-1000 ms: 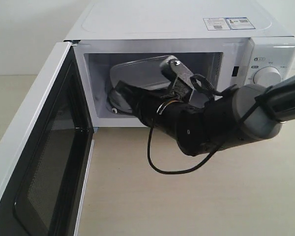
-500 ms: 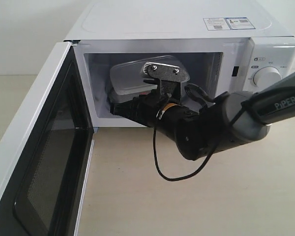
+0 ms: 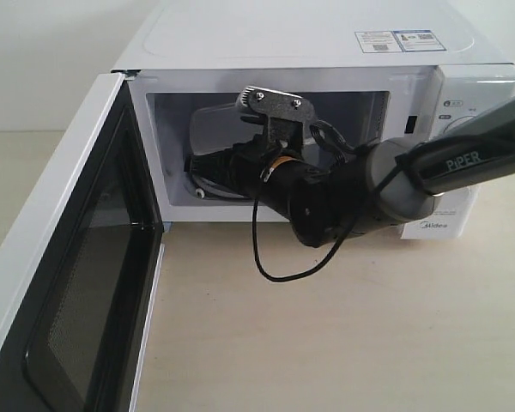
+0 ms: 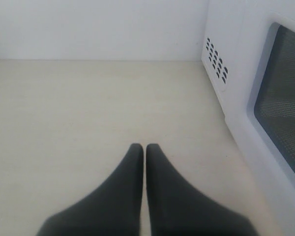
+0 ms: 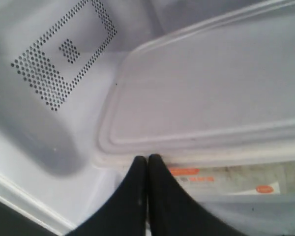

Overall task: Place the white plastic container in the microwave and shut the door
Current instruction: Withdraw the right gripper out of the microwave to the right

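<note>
The microwave (image 3: 309, 34) stands on a pale table (image 3: 343, 343) with its door (image 3: 77, 275) swung wide open to the left, the dark inner face and window turned toward the oven's mouth. The right arm reaches in through the opening, a loose black cable (image 3: 270, 266) hanging in a loop beneath its wrist and a grey metal bracket (image 3: 276, 106) sitting on top of it. The white plastic container (image 5: 211, 83) is inside the oven, lid up, toward the left and back of the chamber; in the exterior view only its upper left part shows past the arm. In the right wrist view the right gripper (image 5: 146, 158) has its two dark fingers (image 5: 132, 196) pressed together with no gap and nothing between them. The container lies straight ahead of the tips, outside the jaws rather than in them: the tips meet the rim of the flat lid, just over the side wall that carries a label (image 5: 194, 173) with red marks. Whether they press on it or only reach it cannot be told. A patch of small holes (image 5: 59, 64) dots the chamber wall beside the container. The left gripper (image 4: 145, 147) is likewise closed tight and empty, low over the bare table, with the door's outer face and meshed window close on one side and a cluster of vent slots (image 4: 216, 59) beyond it.
</note>
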`<action>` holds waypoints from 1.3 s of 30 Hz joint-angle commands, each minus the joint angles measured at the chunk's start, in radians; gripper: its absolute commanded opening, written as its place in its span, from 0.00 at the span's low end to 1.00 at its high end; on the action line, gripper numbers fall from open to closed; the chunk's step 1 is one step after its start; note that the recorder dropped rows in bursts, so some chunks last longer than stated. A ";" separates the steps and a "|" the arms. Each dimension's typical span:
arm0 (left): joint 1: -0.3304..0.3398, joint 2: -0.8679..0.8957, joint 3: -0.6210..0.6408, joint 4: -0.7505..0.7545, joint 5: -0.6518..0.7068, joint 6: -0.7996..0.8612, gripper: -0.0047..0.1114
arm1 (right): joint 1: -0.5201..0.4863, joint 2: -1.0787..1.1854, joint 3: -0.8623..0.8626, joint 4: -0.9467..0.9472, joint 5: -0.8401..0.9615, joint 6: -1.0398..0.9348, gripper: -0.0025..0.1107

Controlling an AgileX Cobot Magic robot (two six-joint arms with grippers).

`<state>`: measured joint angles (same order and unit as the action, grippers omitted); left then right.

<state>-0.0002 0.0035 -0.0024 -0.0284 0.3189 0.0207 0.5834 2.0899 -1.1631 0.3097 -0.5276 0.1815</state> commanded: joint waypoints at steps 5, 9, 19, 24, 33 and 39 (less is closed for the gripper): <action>-0.009 -0.003 0.002 -0.012 -0.004 -0.007 0.08 | 0.016 -0.097 0.080 -0.099 0.068 -0.035 0.02; -0.009 -0.003 0.002 -0.012 -0.004 -0.007 0.08 | 0.048 -0.205 0.226 -0.099 -0.009 -0.063 0.02; -0.009 -0.003 0.002 -0.012 -0.004 -0.007 0.08 | 0.137 -0.561 0.697 -0.099 -0.188 -0.075 0.02; -0.009 -0.003 0.002 -0.012 -0.004 -0.007 0.08 | 0.135 -0.760 0.876 -0.088 -0.215 -0.100 0.02; -0.009 -0.003 0.002 -0.012 -0.004 -0.007 0.08 | 0.135 -1.051 0.993 -0.085 -0.169 -0.189 0.02; -0.009 -0.003 0.002 -0.012 -0.004 -0.007 0.08 | 0.135 -1.129 0.993 -0.085 -0.196 -0.182 0.02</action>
<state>-0.0002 0.0035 -0.0024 -0.0284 0.3189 0.0207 0.7184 0.9870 -0.1755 0.2229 -0.7093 0.0000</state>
